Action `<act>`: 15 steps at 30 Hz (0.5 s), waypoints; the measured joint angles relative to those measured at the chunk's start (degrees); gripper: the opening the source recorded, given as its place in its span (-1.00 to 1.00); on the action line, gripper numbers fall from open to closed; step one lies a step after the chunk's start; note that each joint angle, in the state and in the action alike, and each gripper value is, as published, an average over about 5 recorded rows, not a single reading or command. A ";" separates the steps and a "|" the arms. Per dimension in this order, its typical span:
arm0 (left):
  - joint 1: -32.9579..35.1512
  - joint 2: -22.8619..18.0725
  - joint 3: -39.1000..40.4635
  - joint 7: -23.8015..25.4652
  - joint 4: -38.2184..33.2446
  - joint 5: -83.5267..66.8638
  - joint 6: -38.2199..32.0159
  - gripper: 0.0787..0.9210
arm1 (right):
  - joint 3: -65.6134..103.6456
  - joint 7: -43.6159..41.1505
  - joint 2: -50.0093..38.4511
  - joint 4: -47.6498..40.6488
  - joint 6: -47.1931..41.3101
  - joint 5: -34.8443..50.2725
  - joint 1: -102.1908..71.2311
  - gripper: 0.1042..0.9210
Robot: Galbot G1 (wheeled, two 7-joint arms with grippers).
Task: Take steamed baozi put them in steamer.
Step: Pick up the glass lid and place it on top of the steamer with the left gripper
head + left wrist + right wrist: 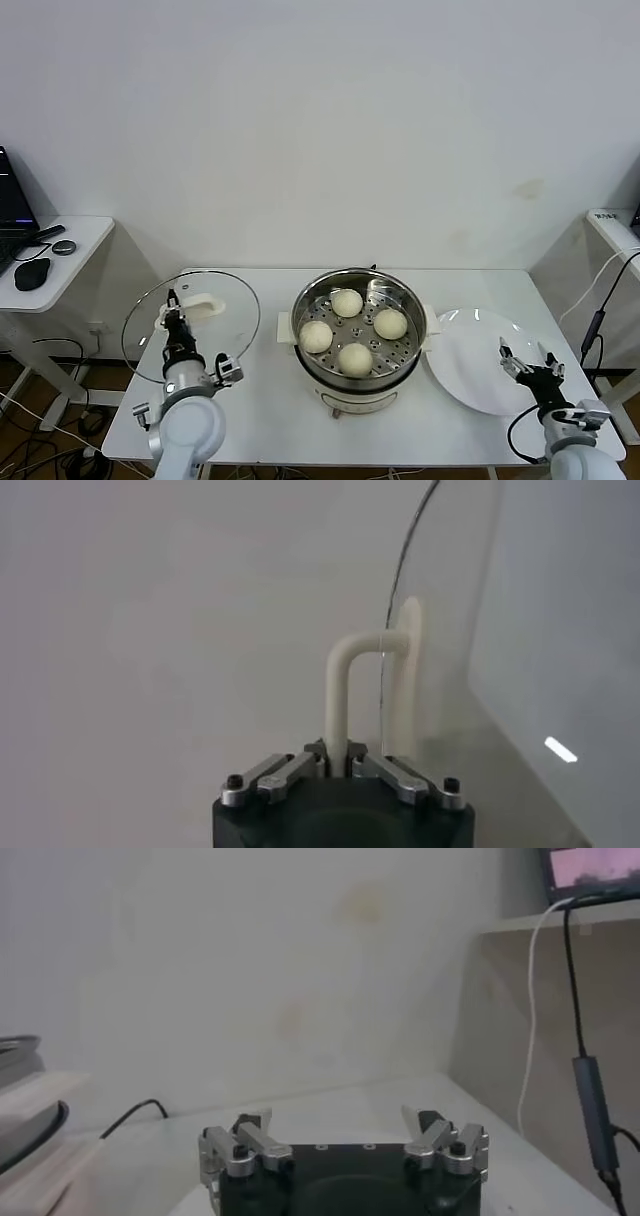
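The steamer (400, 375) stands at the table's middle, a shiny steel pot with a perforated tray. Several cream-white baozi lie on the tray: one at the back (347, 302), one at the right (390, 323), one at the left (316, 336), one at the front (355, 358). My left gripper (174, 305) is shut on the white handle (341, 695) of the round glass lid (150, 320) and holds the lid up, left of the steamer. My right gripper (529, 362) is open and empty over the right edge of the white plate (470, 365).
The white plate lies bare to the right of the steamer. A side table (70, 250) with a mouse (31, 273) stands at the far left. A cable (598, 300) hangs at the far right, beside the table's right edge.
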 measured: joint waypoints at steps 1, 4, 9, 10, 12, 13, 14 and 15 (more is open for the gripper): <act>-0.12 -0.36 0.72 0.59 -0.71 0.49 0.44 -0.79 | 0.08 0.00 0.05 0.00 -0.03 -0.06 -0.06 0.76; -0.72 -1.43 3.19 2.09 -2.07 1.75 1.54 -0.79 | 0.43 -0.01 0.25 0.05 -0.11 -0.27 -0.33 0.76; -2.21 -3.18 7.93 4.45 -2.71 3.39 2.85 -0.79 | 1.05 -0.02 0.69 0.11 -0.13 -0.76 -0.86 0.76; -2.55 -3.55 8.95 4.92 -2.73 3.65 3.05 -0.79 | 1.16 -0.03 0.77 0.10 -0.13 -0.86 -0.95 0.76; -3.27 -4.31 11.07 5.83 -2.76 4.09 3.42 -0.79 | 1.39 -0.04 0.94 0.10 -0.13 -1.01 -1.12 0.76; -3.63 -4.67 12.16 6.27 -2.79 4.26 3.57 -0.79 | 1.52 -0.05 1.03 0.10 -0.13 -1.07 -1.20 0.76; -4.01 -5.01 13.27 6.70 -2.86 4.37 3.71 -0.79 | 1.65 -0.06 1.11 0.10 -0.14 -1.13 -1.27 0.76; -4.40 -5.32 14.37 7.14 -2.97 4.45 3.84 -0.79 | 1.77 -0.06 1.18 0.11 -0.14 -1.19 -1.35 0.76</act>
